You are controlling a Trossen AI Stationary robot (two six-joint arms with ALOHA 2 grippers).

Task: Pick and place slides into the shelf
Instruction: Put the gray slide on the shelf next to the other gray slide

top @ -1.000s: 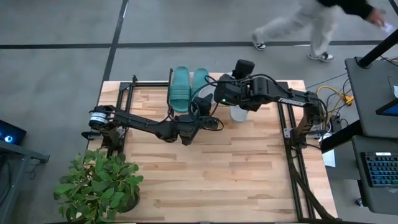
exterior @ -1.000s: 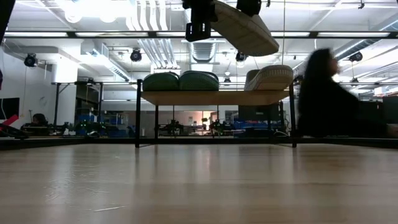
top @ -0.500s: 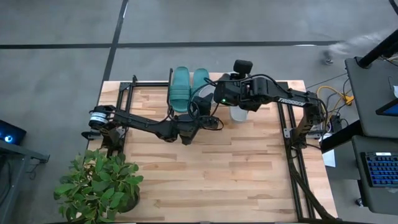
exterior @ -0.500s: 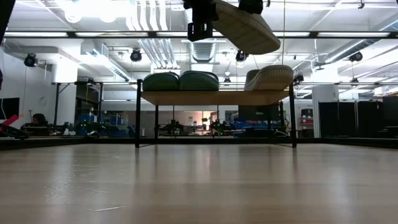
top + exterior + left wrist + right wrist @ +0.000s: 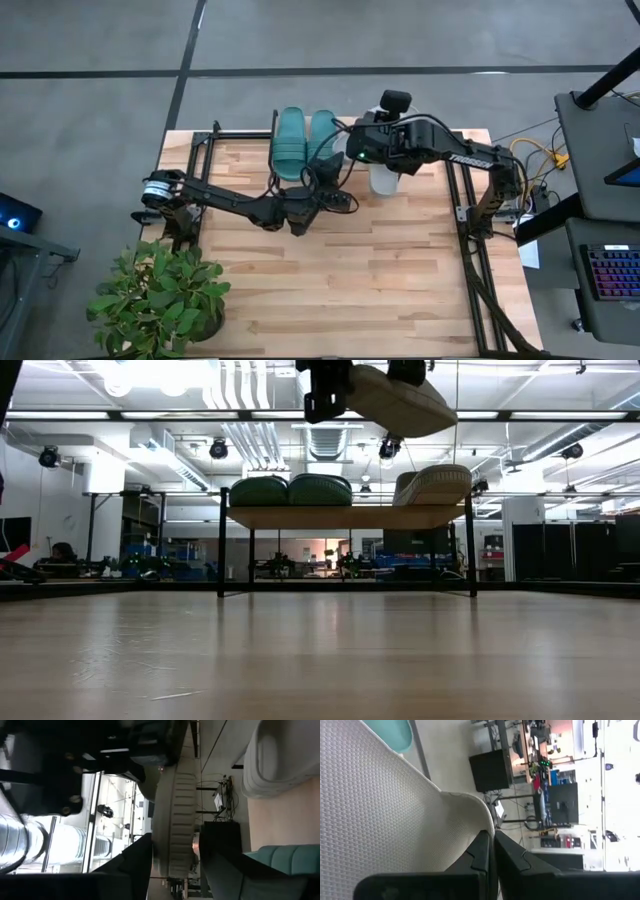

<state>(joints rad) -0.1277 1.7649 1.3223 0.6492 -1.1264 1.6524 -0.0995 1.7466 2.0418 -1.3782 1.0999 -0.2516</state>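
Over the far side of the surface, carrying the held grey slide in the right gripper, pinched tight on the rim of its sole. Holding it high, well clear above the shelf, tilted, touching nothing below.

Looking down now at the plank: room for just one more, between the teal slides on the left and the shelved grey slide on the right. Counting three of four parked up there, side by side. Spotting no slide lying loose on the surface in the low view. So, by the look of it, down to the final placement.

Judging what remains: line up over that gap, level out the sole, lower onto the plank, let go, pull clear.

Keeping the left gripper close by, on the near side of the shelf and just left of the carried slide, fingers spread and gripping nothing, aimed at the slide's edge. Possibly ready to steady or nudge; hard to say from here.

Watching for trouble: a tight slot, so could easily bump the teal neighbour or the grey one on the way down. Expecting the rubber to grab rather than glide, so better set straight down than shoved in sideways.
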